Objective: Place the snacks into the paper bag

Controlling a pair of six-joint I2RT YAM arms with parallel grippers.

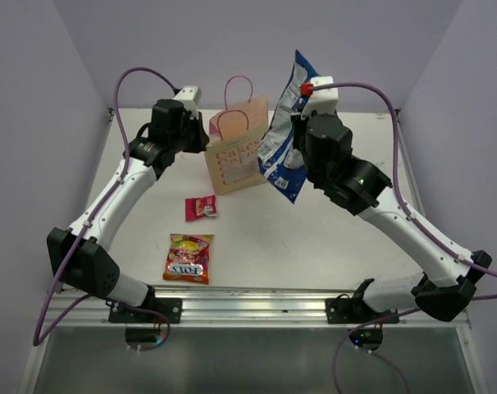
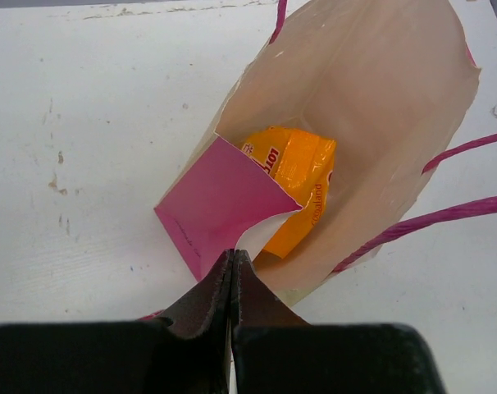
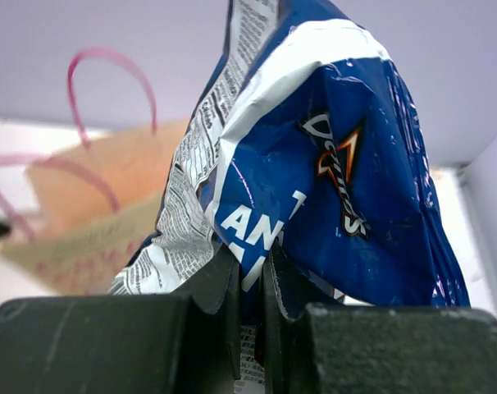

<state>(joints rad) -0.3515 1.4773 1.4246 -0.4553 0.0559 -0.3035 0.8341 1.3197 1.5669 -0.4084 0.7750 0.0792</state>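
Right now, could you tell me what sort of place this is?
Likely a robot test cell: a white table boxed in by plain lilac walls, a left arm and right arm bolted to an aluminium rail, and props such as a paper bag.

packet (image 2: 298, 172) inside paper bag (image 2: 380, 98), sachet (image 1: 201, 207) in front

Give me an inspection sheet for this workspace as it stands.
Surface: white table, scuffed.
Job's things: paper bag upright and open, orange packet inside; blue bag lifted beside it; FOX'S packet and pink sachet lying on the table.
Clutter: nothing seen.
Grippers: left gripper shut on the paper bag's rim; right gripper shut on the blue bag.
Cables: purple cables loop along both arms.
Surroundings: lilac walls on three sides.
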